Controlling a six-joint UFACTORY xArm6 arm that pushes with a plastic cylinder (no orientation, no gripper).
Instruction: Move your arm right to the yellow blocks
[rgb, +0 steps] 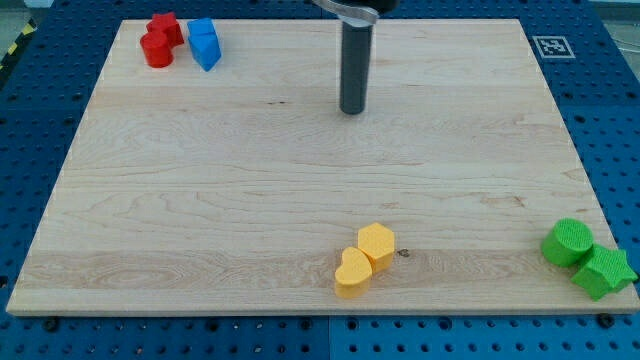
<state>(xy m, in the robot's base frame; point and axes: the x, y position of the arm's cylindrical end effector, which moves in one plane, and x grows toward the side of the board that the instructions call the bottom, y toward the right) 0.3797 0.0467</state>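
Yellow blocks: two sat touching near the view's bottom edge, a little right of centre; the yellow heart block (352, 273) lay nearest, the yellow hexagon block (377, 245) just behind and to its right.
Green blocks: a green cylinder block (568, 242) and a green star block (604, 272) touched at the board's bottom-right corner, the star partly over the edge.
My tip (351, 111): it stood on bare wood in the upper middle, well apart from every block, pushing nothing; the yellow pair lay far below it.
Rod: its upper end was cut off by the view's top.
Far corner: a red block (158, 41), possibly two stacked shapes, sat just beside a blue block (204, 43).
Surface: a pale wooden board (200, 200) lay on a blue perforated table (612, 110).
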